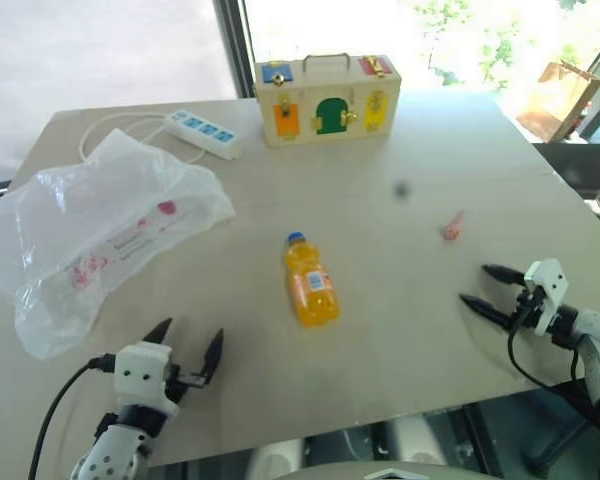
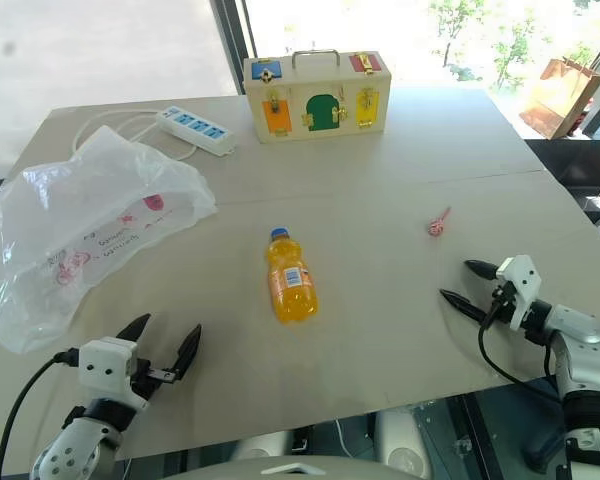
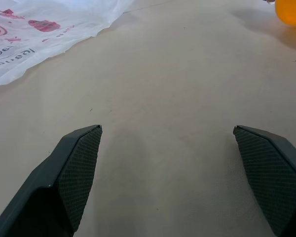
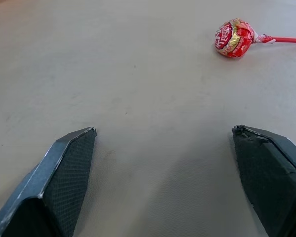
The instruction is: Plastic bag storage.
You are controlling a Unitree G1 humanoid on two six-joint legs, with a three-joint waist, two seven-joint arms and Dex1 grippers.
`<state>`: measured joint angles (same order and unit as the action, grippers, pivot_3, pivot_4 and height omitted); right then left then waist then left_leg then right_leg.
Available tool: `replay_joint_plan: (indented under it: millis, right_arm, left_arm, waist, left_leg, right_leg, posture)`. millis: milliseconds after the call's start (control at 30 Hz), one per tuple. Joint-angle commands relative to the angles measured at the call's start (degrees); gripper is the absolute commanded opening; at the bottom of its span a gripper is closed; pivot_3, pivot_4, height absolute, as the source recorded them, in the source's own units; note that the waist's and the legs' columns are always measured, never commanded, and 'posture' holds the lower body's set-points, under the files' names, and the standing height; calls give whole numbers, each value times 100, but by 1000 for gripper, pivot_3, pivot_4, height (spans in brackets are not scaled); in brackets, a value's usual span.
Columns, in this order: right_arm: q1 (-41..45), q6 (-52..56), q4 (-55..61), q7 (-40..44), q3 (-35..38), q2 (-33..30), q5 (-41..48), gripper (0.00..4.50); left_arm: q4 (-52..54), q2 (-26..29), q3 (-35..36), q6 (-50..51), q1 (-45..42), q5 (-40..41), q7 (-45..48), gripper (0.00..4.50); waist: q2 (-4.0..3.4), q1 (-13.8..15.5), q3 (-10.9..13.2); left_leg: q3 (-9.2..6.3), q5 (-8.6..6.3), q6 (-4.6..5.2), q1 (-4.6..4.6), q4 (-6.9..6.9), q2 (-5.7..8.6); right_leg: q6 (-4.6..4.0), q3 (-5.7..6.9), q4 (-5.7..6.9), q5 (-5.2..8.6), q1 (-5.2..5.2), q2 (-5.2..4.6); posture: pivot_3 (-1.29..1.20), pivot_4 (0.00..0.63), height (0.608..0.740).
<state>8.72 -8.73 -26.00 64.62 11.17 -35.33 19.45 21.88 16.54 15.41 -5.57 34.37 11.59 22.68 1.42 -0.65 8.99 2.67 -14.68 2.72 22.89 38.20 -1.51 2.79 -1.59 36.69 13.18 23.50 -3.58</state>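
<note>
Bag (image 1: 95, 235) lies crumpled at the tabletop's (image 1: 400, 330) left edge, free of both claws. Left gripper (image 1: 188, 345) hovers near the front edge, fingers apart and empty. Bottle (image 1: 310, 280) lies mid-table, with a lollipop (image 1: 452, 227) to its right. Right gripper (image 1: 485, 286) sits at the right edge, fingers spread, holding nothing.

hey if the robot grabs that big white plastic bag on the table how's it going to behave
The plastic bag looks thin and crinkled, so it will probably flop and bunch rather than lift flat. It seems very light, so a push may just slide or crumple it. The glossy film could slip between the jaws.
</note>
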Motion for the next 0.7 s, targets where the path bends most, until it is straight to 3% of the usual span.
replay_joint_plan:
  millis: [33,700]
  right_arm:
    - [-27,22,-100,100,5,-102,-1,4458]
    - [148,-27,-255,164,-48,-79,-68,4458]
  left_arm:
    - [140,12,55,-74,24,44,5,4498]
    - [110,-133,37,-121,10,-8,-72,4498]
  waist:
    - [0,0,0]
    - [2,-3,0]
  left_leg:
    - [0,0,0,0,0,0]
    - [1,0,1,0,0,2]
  right_leg:
    - [0,0,0,0,0,0]
    - [0,-1,0,0,0,1]
  posture:
    - [0,150,739]
    - [0,150,739]
